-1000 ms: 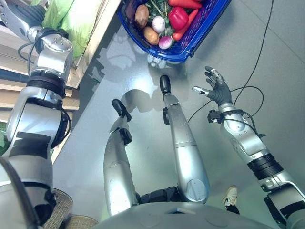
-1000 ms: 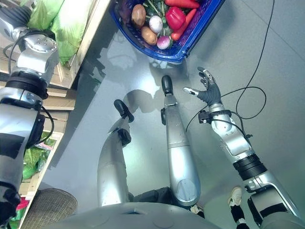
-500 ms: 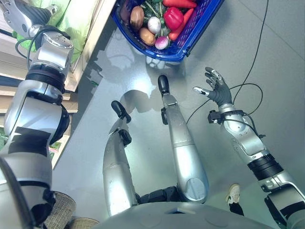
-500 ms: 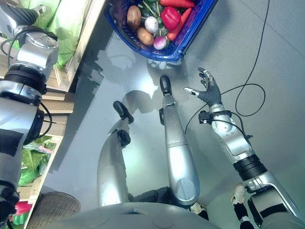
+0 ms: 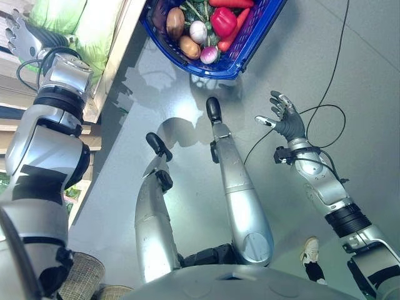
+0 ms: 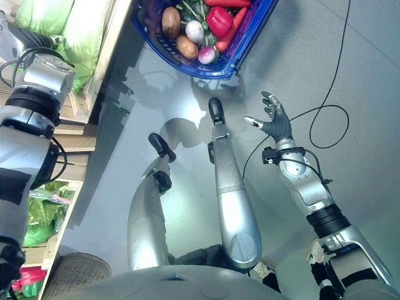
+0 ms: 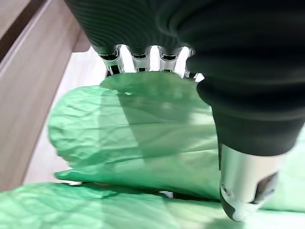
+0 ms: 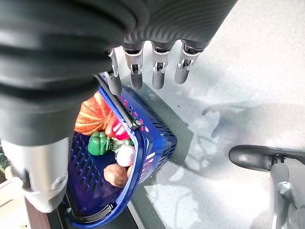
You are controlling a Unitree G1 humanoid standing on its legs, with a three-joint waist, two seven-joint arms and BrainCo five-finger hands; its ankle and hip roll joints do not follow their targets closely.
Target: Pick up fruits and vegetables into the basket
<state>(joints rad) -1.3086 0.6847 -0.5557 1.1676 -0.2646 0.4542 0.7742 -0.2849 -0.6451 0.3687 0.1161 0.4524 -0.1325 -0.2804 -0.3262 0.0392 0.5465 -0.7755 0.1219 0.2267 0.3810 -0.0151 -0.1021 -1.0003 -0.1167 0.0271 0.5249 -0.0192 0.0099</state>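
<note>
Left hand [image 5: 22, 37] of mine is up at the pale wooden shelf [image 5: 115, 47], reaching over the big light-green leafy cabbages [image 7: 133, 129] that lie on it. From my left wrist view the fingers [image 7: 136, 59] go down behind the top of the nearest green head, and they are straight, not curled on it.

My right hand [image 5: 286, 120] hangs in the air above the grey floor [image 5: 350, 75], well apart from everything, fingers spread and relaxed, holding nothing.

Ahead of me, on the floor just beside the shelf, stands the blue plastic basket with perforated walls [image 5: 250, 47]. It already holds a brown potato [image 5: 175, 22], a second brownish potato [image 5: 189, 45], a white round onion [image 5: 198, 30], a small pink-and-white radish-like bulb [image 5: 210, 55], a red bell pepper [image 5: 224, 20] and an orange carrot [image 5: 232, 39] lying against the pepper. My right wrist view shows the same basket past my straight fingers [image 8: 159, 67], with a green pepper-like vegetable [image 8: 99, 143] among the produce inside.
</note>
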